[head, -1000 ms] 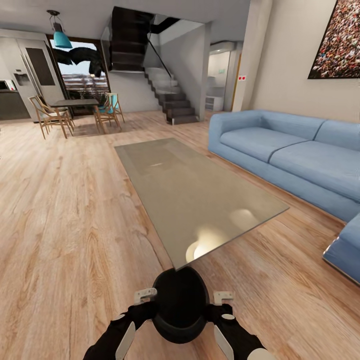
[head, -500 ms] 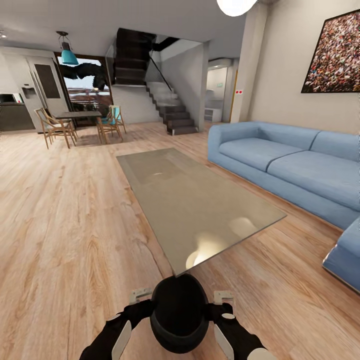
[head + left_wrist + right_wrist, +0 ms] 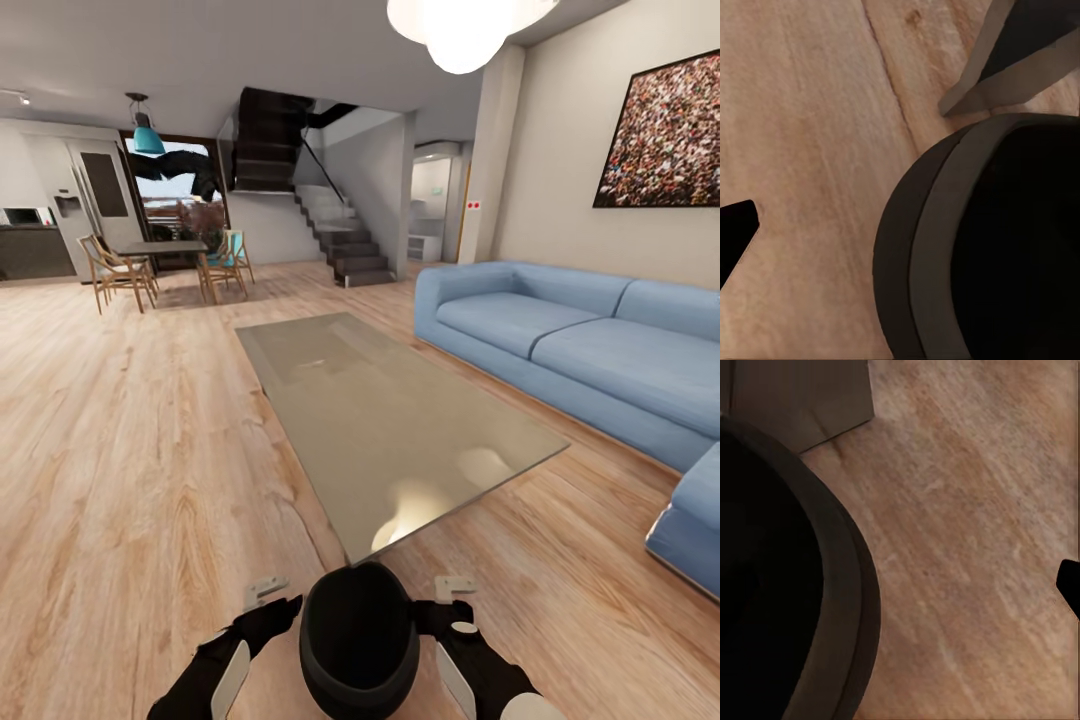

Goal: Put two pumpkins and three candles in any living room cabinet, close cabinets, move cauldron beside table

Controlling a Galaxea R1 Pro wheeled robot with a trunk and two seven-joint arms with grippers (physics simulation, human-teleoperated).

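Note:
The black cauldron point(image 3: 358, 640) sits low in the head view, just short of the near corner of the glossy grey table point(image 3: 385, 420). My left gripper point(image 3: 272, 603) flanks its left side and my right gripper point(image 3: 445, 600) its right side, both open. In the left wrist view the cauldron's wall point(image 3: 937, 255) stands apart from one dark fingertip point(image 3: 735, 232), with bare floor between. The right wrist view likewise shows the cauldron point(image 3: 810, 585) and a fingertip point(image 3: 1071, 585) well away from it. The table corner point(image 3: 1020, 67) lies just beyond the pot. Pumpkins, candles and cabinet are out of view.
A blue L-shaped sofa point(image 3: 590, 350) runs along the right, its near end point(image 3: 690, 520) close to my right side. Wood-plank floor point(image 3: 140, 450) stretches left of the table. A dining table with chairs point(image 3: 160, 265) and stairs point(image 3: 340, 240) stand far back. A white pendant lamp point(image 3: 460, 25) hangs overhead.
The camera has tilted upward, bringing the pendant lamp into view. The left gripper's pale finger has spread slightly outward from the cauldron. The cauldron stays by the table corner.

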